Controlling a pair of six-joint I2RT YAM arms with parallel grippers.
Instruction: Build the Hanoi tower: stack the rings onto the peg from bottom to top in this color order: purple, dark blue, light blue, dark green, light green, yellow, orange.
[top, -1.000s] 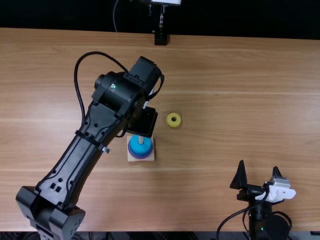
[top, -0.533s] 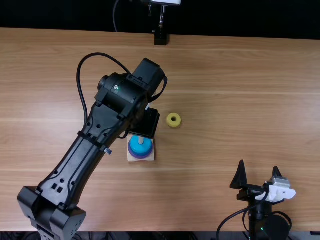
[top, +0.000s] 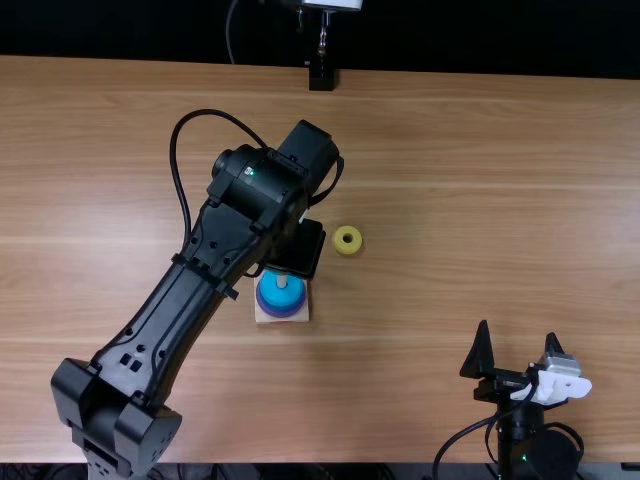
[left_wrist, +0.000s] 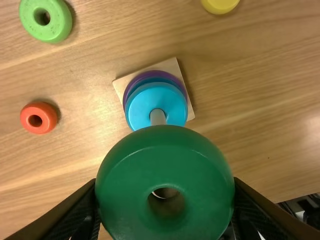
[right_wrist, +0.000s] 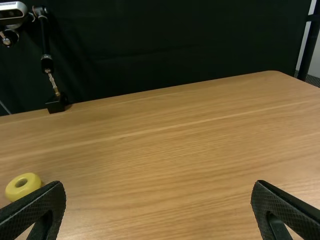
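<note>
**Dark green ring hung over the worktop, out of line with the peg**

The left pincer (left_wrist: 165, 188) was closed around the dark green ring (left_wrist: 165, 159), raised above the worktop (top: 450, 150), hole facing the wrist camera. The peg (left_wrist: 157, 118) stood upright, and in the left wrist view it showed beside the ring's rim rather than through the hole. In the top view the stack lay just off the left wrist, on the side toward the worktop's near edge. How much sideways travel remained could not be told, but the coming move appeared to call for centring the hole over the peg before lowering. A drop begun off-centre might have caught the rim on the peg's tip.

The left arm was plainly the nearer. The right pincer (top: 517, 332) stood wide and empty, well apart from the stack by the near edge.

On the wooden base (left_wrist: 176, 66) sat the purple ring (left_wrist: 152, 73), the dark blue ring (left_wrist: 154, 80) and the light blue ring (left_wrist: 142, 102), so dark green was rightly next. The light green ring (left_wrist: 57, 22), orange ring (left_wrist: 47, 120) and yellow ring (left_wrist: 220, 5) lay loose. No lettering was legible on the rings.
</note>
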